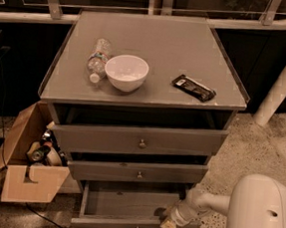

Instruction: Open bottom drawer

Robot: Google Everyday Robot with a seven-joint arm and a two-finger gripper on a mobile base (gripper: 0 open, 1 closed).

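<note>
The grey cabinet has three drawers. The bottom drawer (125, 204) is pulled out, showing its shallow grey tray; its slim front edge (133, 226) runs along the lower edge of the view. The mid-sized drawer front (138, 171) and the tallest drawer front (140, 140) above it each carry a small brass knob. My gripper (169, 220) is at the right end of the bottom drawer's front, reaching in from the white arm (210, 202) at the lower right.
On the cabinet top stand a white bowl (126, 72), a lying plastic bottle (98, 57) and a dark snack packet (194, 88). An open cardboard box (28, 166) with clutter sits on the floor at the left. A white post (283, 83) stands at the right.
</note>
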